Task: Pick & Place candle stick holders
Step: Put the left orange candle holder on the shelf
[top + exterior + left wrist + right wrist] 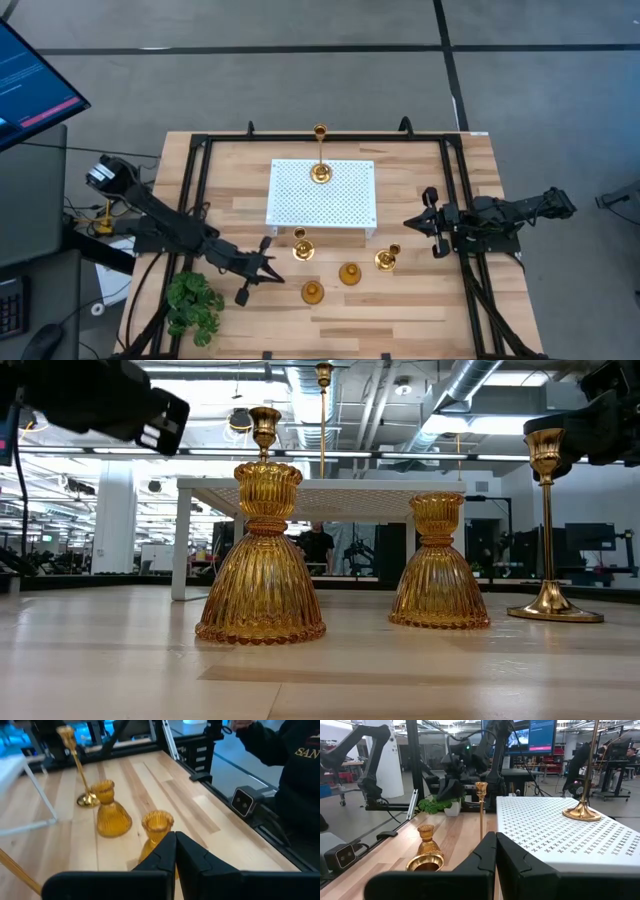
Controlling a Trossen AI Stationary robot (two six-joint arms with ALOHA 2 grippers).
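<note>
One tall candle stick holder (320,170) stands on the perforated board (322,195) at table centre, four more holders (349,273) strung along its six o'clock side, the potted plant (194,305) off at eight o'clock.

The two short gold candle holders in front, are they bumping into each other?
Apart. The low view shows bare table between the left short holder and the right short holder.

"SAN" on a person's chest (305,752)
</note>
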